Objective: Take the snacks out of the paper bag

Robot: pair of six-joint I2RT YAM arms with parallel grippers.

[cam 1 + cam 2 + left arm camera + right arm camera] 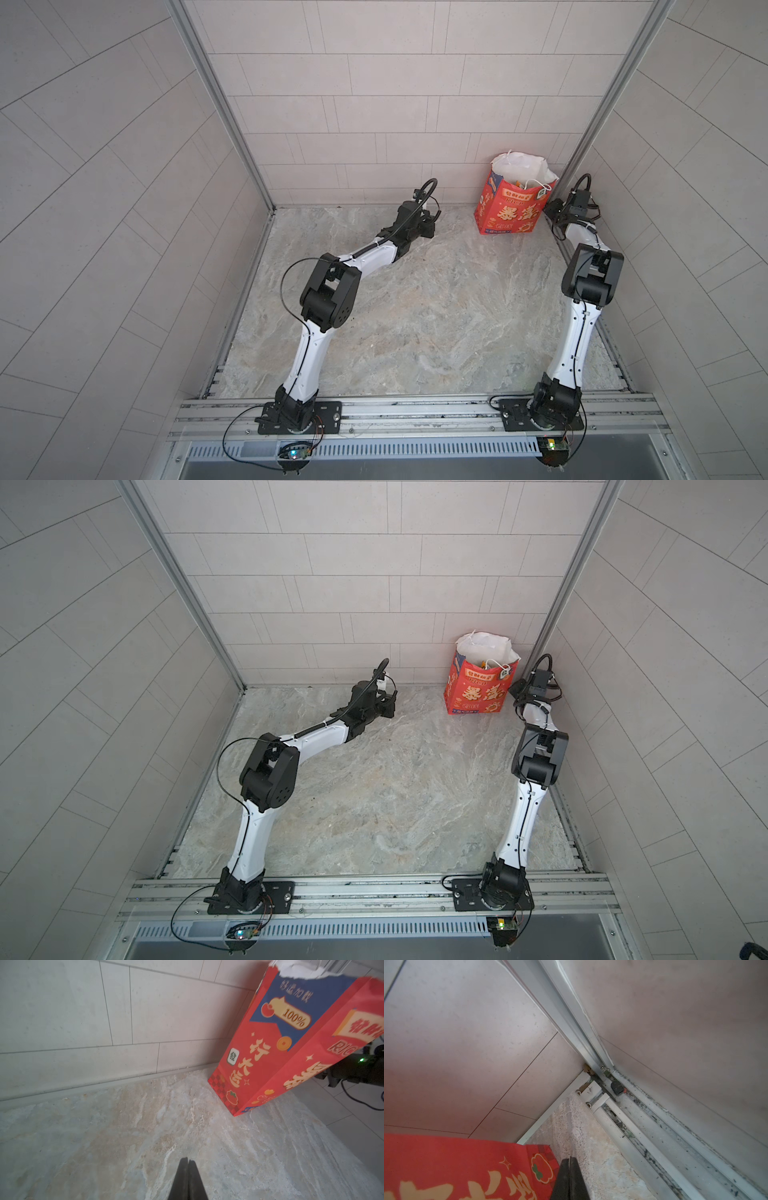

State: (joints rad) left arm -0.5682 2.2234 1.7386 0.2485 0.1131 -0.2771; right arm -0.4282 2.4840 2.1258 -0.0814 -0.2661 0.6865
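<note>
Snacks (518,182) show only as a scrap of orange and yellow inside the mouth of the paper bag (513,210), which stands on the worktop (415,311) in the upper right of both top views, close to the corner of the walls; none lies outside it. The left fingers (179,1182) are pressed together on nothing, well apart from the bag toward the middle of the frame; the right fingers (563,1182) are likewise clenched and empty, just beside the bag's right edge. A sideways brush from that arm could tip or shove the tall, light bag; a cord handle (540,185) might snag a finger going in. The bag stands upright, long axis vertical, mouth up, broad printed face toward the lower edge of the frame.
</note>
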